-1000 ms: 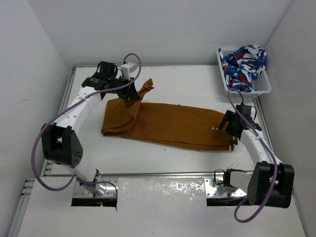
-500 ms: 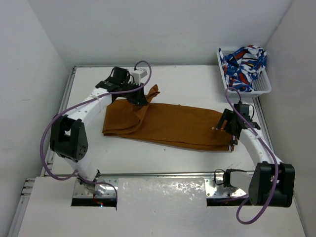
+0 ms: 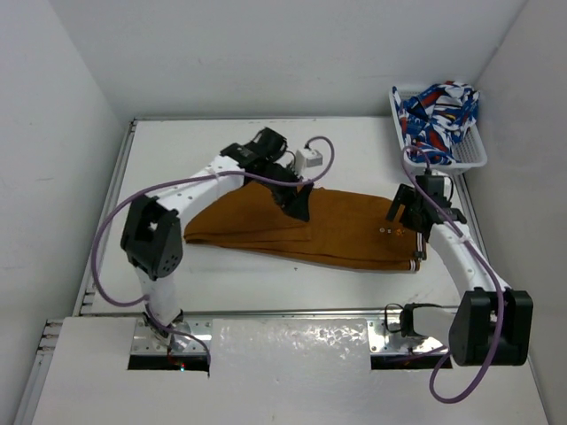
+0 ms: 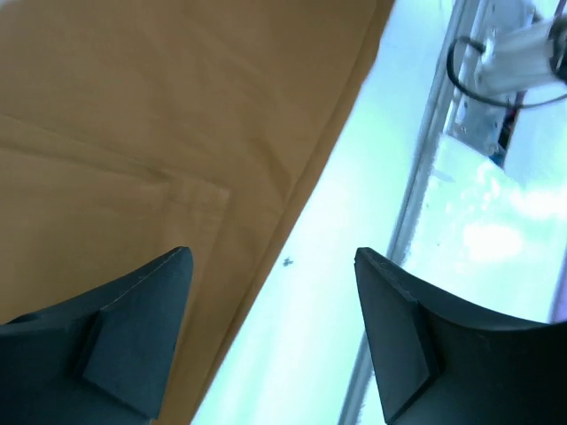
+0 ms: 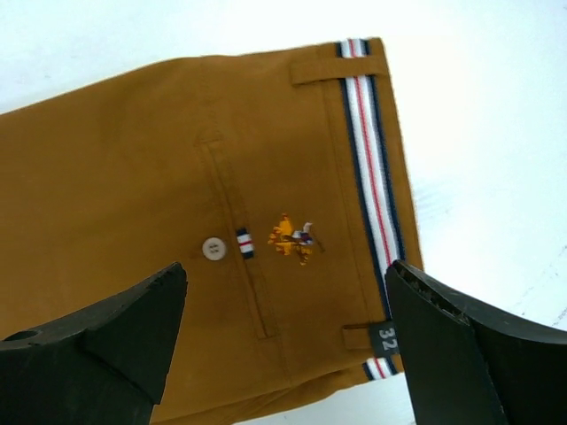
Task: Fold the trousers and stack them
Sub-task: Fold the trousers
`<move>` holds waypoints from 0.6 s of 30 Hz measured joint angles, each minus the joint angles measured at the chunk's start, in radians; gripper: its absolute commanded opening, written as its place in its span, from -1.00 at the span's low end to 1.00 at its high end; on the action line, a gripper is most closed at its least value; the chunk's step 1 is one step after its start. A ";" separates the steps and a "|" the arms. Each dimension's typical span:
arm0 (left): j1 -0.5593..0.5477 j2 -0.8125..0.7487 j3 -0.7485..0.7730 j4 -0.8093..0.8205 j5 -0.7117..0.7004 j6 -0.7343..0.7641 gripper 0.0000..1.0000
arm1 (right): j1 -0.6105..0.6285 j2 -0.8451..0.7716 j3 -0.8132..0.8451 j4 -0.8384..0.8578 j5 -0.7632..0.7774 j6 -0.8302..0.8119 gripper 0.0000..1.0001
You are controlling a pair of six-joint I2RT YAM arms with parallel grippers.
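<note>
The mustard-brown trousers (image 3: 345, 232) lie flat across the middle of the white table, waistband end to the right. My left gripper (image 3: 299, 205) hovers over their middle, open, with nothing between its fingers. In the left wrist view the trousers (image 4: 133, 106) fill the upper left, and the left gripper (image 4: 270, 257) straddles their near edge. My right gripper (image 3: 400, 221) hangs open above the waistband end. The right wrist view shows the trousers (image 5: 133, 159) with a striped waistband lining, a white button and a "32" tag under the right gripper (image 5: 288, 266).
A white basket (image 3: 478, 159) holding a blue-red-white patterned cloth (image 3: 434, 111) stands at the back right corner. A metal rail (image 4: 416, 204) runs along the table's near edge. White walls close in the left, back and right sides.
My left gripper swept right from the trousers' left end to their middle, carrying a raised flap of cloth, then opened and let it go. The right gripper shifted slightly and stayed open.
</note>
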State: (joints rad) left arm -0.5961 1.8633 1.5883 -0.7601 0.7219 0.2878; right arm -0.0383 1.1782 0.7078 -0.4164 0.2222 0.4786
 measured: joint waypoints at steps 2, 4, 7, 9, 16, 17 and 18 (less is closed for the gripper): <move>0.043 -0.069 -0.007 0.017 -0.015 -0.003 0.30 | 0.034 0.005 0.015 -0.003 0.013 0.000 0.68; 0.143 -0.164 -0.040 0.056 -0.055 -0.027 0.13 | 0.082 0.014 0.032 -0.004 0.017 0.001 0.34; 0.372 -0.287 -0.111 0.120 -0.152 -0.073 0.11 | 0.213 0.047 0.072 0.001 0.031 0.002 -0.36; 0.525 -0.318 -0.163 0.154 -0.225 -0.097 0.21 | 0.318 0.097 0.123 0.017 0.024 0.018 -0.46; 0.726 -0.298 -0.470 0.179 -0.400 -0.125 0.36 | 0.583 0.389 0.334 0.139 -0.122 0.049 0.04; 0.729 -0.288 -0.500 0.177 -0.410 -0.125 0.36 | 0.594 0.432 0.352 0.150 -0.141 0.056 0.04; 0.735 -0.280 -0.521 0.179 -0.418 -0.124 0.36 | 0.602 0.479 0.369 0.156 -0.164 0.064 0.04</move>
State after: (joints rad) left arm 0.1390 1.5829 1.0668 -0.5816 0.3035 0.1635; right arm 0.5632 1.6569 1.0771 -0.2607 0.0586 0.5423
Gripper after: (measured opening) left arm 0.680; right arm 0.516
